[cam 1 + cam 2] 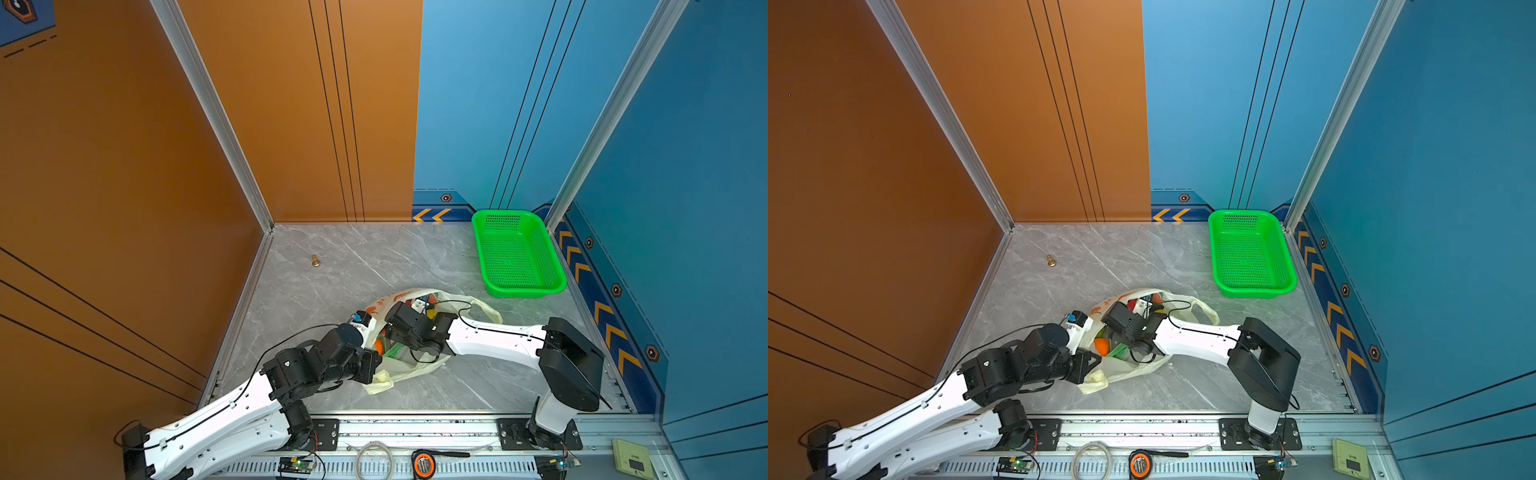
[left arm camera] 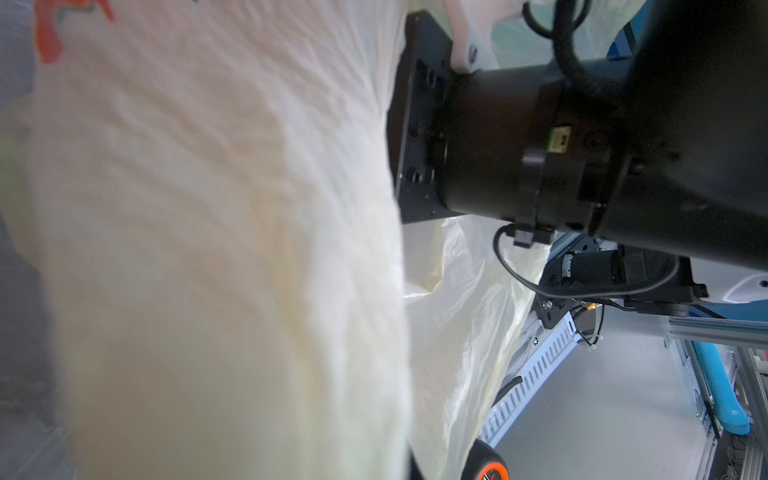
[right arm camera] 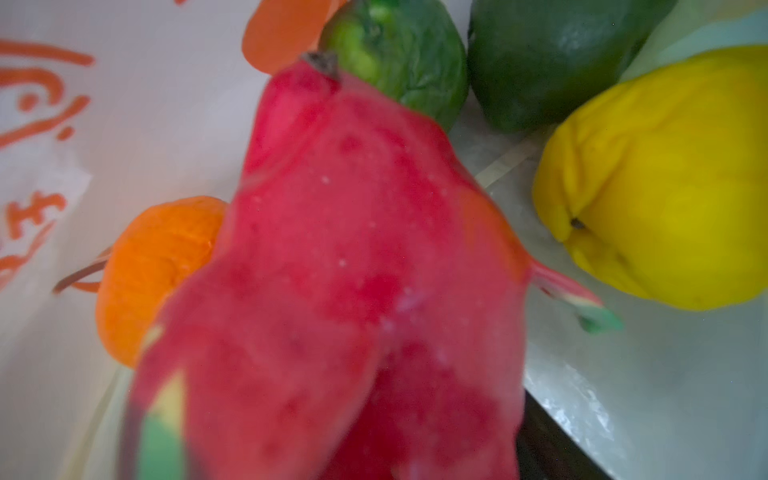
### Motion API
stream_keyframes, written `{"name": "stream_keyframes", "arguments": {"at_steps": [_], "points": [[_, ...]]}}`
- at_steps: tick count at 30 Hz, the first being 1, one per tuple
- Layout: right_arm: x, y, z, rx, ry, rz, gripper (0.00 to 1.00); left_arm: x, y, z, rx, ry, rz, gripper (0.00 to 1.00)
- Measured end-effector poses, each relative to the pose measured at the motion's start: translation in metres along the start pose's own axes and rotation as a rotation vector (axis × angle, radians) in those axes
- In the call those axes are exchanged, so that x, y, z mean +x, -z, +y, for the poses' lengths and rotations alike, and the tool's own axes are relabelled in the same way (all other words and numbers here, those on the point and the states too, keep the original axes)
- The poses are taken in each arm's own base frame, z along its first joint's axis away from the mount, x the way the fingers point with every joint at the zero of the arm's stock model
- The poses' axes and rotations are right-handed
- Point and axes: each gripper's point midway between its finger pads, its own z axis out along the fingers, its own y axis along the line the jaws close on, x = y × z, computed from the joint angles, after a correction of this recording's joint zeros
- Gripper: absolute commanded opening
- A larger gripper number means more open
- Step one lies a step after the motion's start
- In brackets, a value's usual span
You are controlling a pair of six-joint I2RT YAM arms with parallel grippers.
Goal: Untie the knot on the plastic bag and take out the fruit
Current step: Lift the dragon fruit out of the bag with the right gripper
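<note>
The plastic bag point(image 1: 401, 368) point(image 1: 1129, 370) lies on the marble floor near the front, its mouth open. No knot is in view; a handle loop point(image 1: 490, 309) trails loose. My left gripper point(image 1: 374, 332) is shut on the bag's rim, and pale film point(image 2: 216, 249) hides its jaws. My right gripper point(image 1: 392, 328) reaches inside the bag. It is shut on the pink dragon fruit point(image 3: 353, 270), which fills that wrist view. Around it lie an orange point(image 3: 158, 266) point(image 1: 1100, 345), a yellow lemon point(image 3: 665, 187), a green fruit point(image 3: 407, 54) and a dark avocado point(image 3: 548, 58).
A green perforated basket point(image 1: 519, 253) point(image 1: 1250, 253) stands at the back right against the blue wall. A small brass figure point(image 1: 315, 261) stands at the back left. On the front rail lie a tape measure point(image 1: 423, 463) and a coiled cable point(image 1: 374, 459).
</note>
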Motion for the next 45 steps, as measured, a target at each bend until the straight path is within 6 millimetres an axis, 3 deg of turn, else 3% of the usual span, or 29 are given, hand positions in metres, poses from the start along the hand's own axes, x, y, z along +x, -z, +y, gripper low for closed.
{"name": "stream_keyframes", "arguments": {"at_steps": [6, 15, 22, 34, 45], "points": [[-0.002, 0.012, 0.005, -0.046, 0.028, -0.016, 0.16, 0.001, 0.0, 0.001, 0.0, -0.005, -0.001, 0.0], [-0.005, 0.034, -0.004, -0.109, 0.046, -0.042, 0.14, 0.001, 0.0, 0.002, -0.002, -0.007, -0.01, 0.0], [-0.02, 0.052, 0.002, -0.175, 0.035, -0.071, 0.14, 0.0, 0.0, 0.003, -0.007, -0.014, -0.012, 0.0], [-0.029, 0.064, -0.001, -0.245, 0.004, -0.089, 0.13, 0.002, -0.006, 0.006, -0.028, -0.044, 0.01, 0.0], [-0.048, 0.102, -0.012, -0.33, -0.046, -0.134, 0.13, 0.0, -0.012, 0.004, -0.04, -0.059, 0.026, 0.0]]}}
